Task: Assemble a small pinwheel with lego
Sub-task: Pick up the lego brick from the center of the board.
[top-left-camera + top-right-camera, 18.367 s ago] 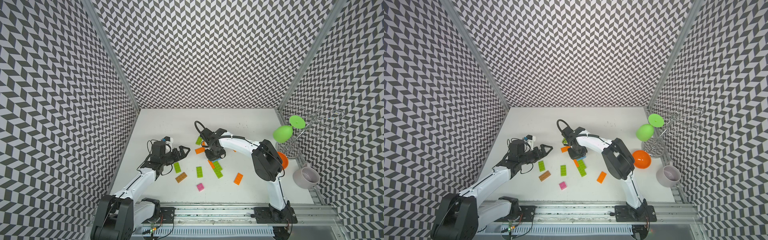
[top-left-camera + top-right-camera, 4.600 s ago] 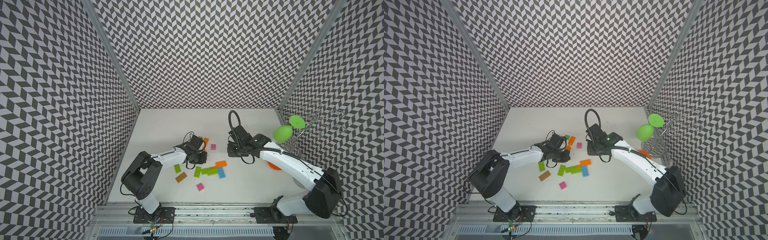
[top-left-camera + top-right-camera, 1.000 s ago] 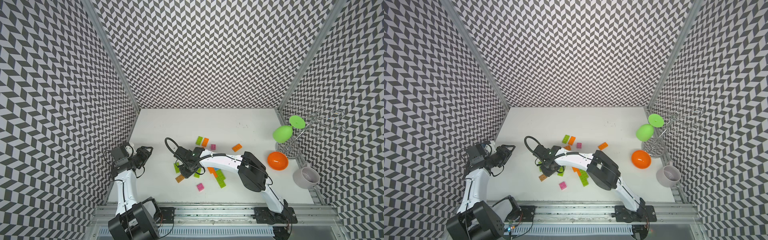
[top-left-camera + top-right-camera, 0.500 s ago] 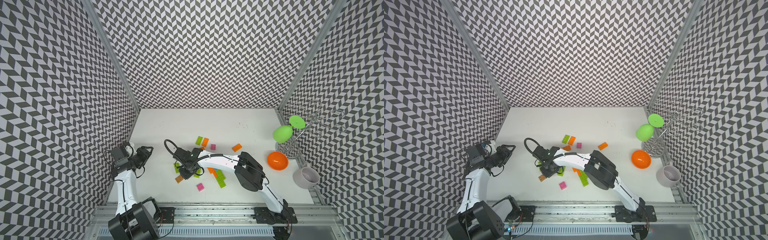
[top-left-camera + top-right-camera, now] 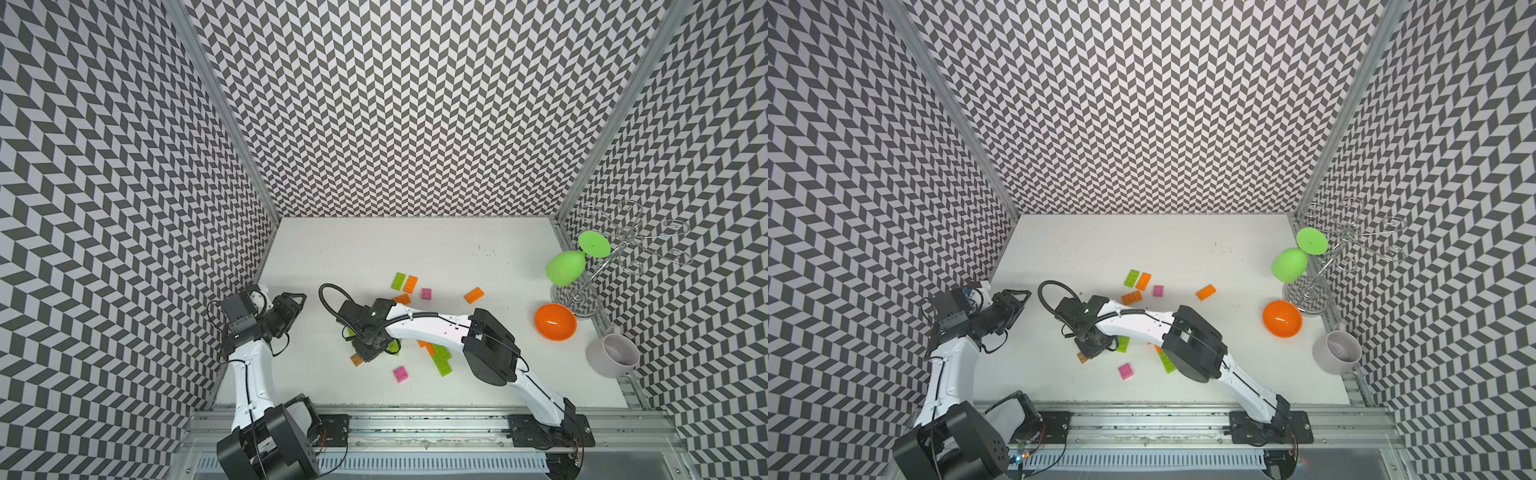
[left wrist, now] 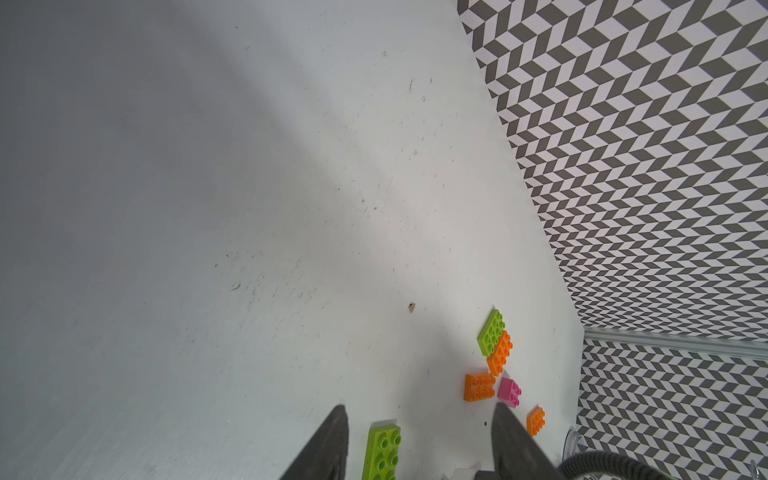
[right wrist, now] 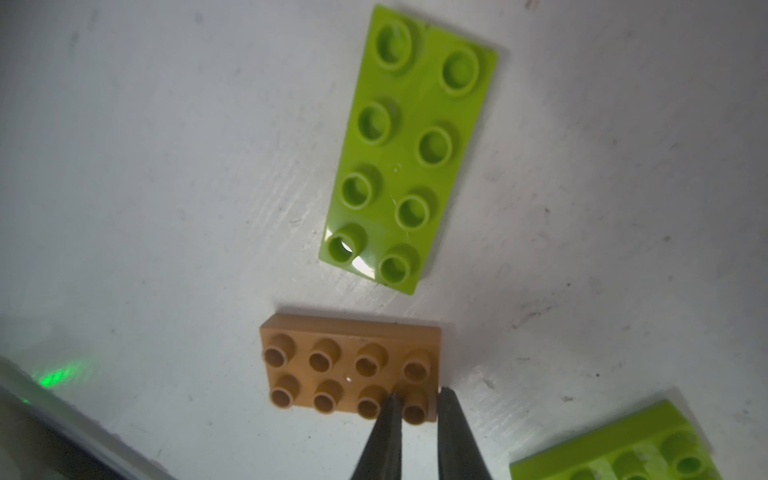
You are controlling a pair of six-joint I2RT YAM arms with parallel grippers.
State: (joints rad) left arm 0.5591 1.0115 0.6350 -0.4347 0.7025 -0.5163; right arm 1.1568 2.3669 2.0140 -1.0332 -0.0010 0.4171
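The right gripper (image 7: 417,399) is set down on the brown brick (image 7: 351,365), which lies flat and studs up on the white bench (image 5: 374,249), left of centre and toward the near edge. Its jaws are drawn almost together on one end corner of that brick: one fingertip is placed among the last studs, the other against the short end. In a top view only a small part of the brick is seen poking out from under the gripper. A lime brick (image 7: 409,145) is seen just beside the brown one, not touching it, and the corner of a second lime brick (image 7: 623,449) is seen close by.

The left gripper (image 5: 293,301) is held at the left side of the bench, well apart from the bricks. Its jaws are spread, and nothing is held between them.

Farther back, a far lime brick (image 5: 398,281) and an orange brick (image 5: 410,284) are laid side by side. A pink square (image 5: 426,294) and a second orange brick (image 5: 402,298) lie just near of them. A third orange brick (image 5: 474,295) lies alone to the right. A near pink square (image 5: 401,374) is found toward the near edge, and a row of lime bricks (image 5: 444,363) juts out from under the right arm.

At the right edge a green goblet (image 5: 565,268) is hung on a wire rack (image 5: 623,245). An orange bowl (image 5: 555,321) and a grey mug (image 5: 615,357) are placed near of it.
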